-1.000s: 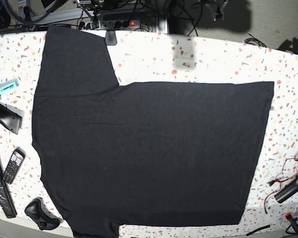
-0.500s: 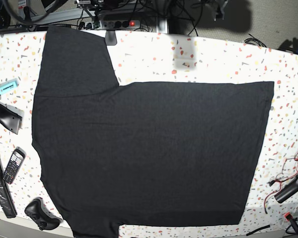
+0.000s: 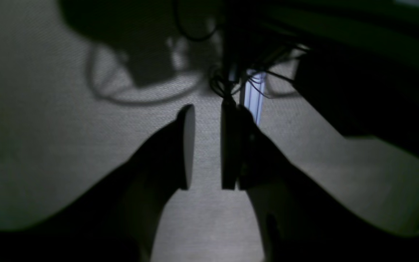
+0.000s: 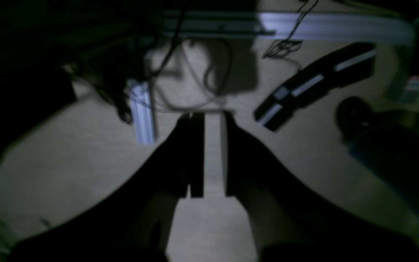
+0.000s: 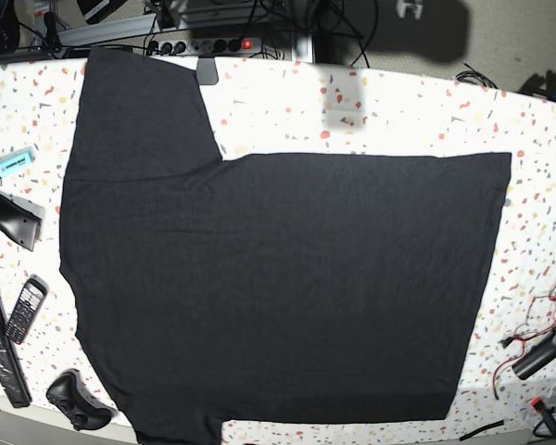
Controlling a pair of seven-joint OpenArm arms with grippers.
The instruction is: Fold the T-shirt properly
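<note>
The T-shirt lies spread flat on the speckled table, plain black side up. One sleeve reaches to the far left, and the hem runs down the right side. Neither gripper shows in the base view. In the left wrist view, my left gripper hangs over grey floor, its fingers apart with nothing between them. My right gripper is also off the table above the floor, with a narrow empty gap between its fingers. The T-shirt does not appear in either wrist view.
Left of the shirt lie a blue highlighter, a phone, a long black bar and a black controller. Red and black cables sit at the right edge. A power strip stands behind the table.
The T-shirt and the items on the table have not moved. Only the dark shapes and cables behind the table's far edge have shifted slightly.
</note>
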